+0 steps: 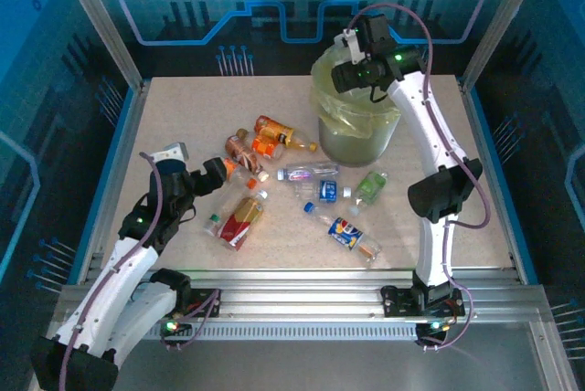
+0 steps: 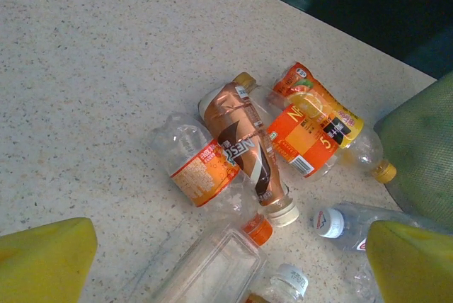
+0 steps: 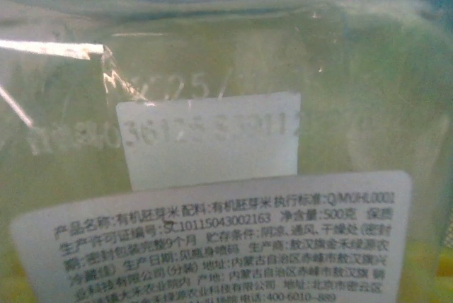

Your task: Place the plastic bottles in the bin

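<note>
A: Your left gripper (image 1: 217, 172) hangs spread at ten o'clock, a crushed brown plastic bottle (image 2: 244, 151) at its twelve.
B: Farther, at one o'clock, your right gripper (image 1: 347, 74) pinches a clear labelled plastic bottle (image 3: 226, 140) above the round grey-green bin (image 1: 358, 140): centre it over the mouth, then let go.

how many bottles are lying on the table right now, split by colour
clear bottles: 5
orange bottles: 2
brown bottle: 1
green bottle: 1
red-labelled bottle, body colour unclear: 1
total: 10; a green cap beside the red-labelled bottle may be one more, too small to tell
</note>
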Tool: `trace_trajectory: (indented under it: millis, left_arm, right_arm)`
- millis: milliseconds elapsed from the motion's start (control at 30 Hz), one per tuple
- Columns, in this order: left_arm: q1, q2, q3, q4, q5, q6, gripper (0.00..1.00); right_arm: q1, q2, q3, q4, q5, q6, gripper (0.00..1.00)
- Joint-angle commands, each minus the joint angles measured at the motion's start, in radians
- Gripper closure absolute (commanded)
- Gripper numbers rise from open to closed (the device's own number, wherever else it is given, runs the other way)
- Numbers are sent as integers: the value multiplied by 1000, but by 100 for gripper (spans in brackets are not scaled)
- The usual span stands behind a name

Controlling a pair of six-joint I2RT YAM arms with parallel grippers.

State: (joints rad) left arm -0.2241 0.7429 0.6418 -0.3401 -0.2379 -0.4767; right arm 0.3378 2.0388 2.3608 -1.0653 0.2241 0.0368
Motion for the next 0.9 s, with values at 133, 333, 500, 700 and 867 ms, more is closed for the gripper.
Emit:
trace_trajectory:
  millis: [133, 333, 500, 700, 867]
  left_arm:
    - [10, -14, -7, 34, 5, 27, 1]
    - [10, -14, -7, 33, 1, 26, 1]
    - [11, -11, -8, 39, -7, 28, 1]
    - [11, -10, -6, 40, 1, 38, 1]
    - [10, -8, -4, 38, 6, 46, 1]
  right_arm:
    - [-52, 36, -44, -74, -95, -23, 38]
    - [-55, 81, -41, -100, -105, -58, 30]
    - [-56, 125, -20, -122, -87, -64, 17]
    - [-54, 139, 12, -122, -57, -58, 0]
    - [-55, 142, 73, -135, -33, -57, 0]
